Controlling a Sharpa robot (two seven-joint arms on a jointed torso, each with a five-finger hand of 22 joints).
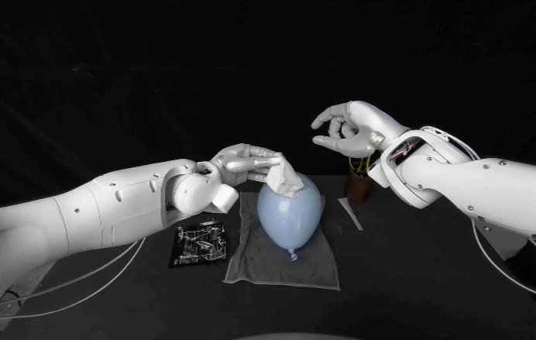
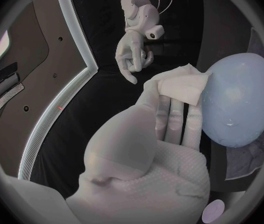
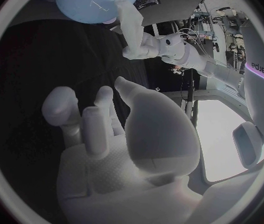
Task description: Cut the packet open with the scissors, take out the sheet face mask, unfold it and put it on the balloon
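Pale-blue balloon [image 1: 288, 216] lies on a grey cloth [image 1: 280, 269] mid-table [image 1: 424, 286], knot toward the near edge. Left hand [image 1: 240, 162] pinches the folded white sheet face mask [image 1: 286, 177] above the balloon's far end. Right hand [image 1: 346, 132] hovers raised, fingers loosely curled, apart, holding nothing. Black packet [image 1: 201, 243] lies beside the cloth's left edge.

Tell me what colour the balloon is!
The balloon is pale blue. It shows best in the left wrist view.

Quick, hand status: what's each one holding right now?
Left hand: holds the folded sheet mask above the top end of the balloon.
Right hand: open, holding nothing, fingers loosely apart above the table.
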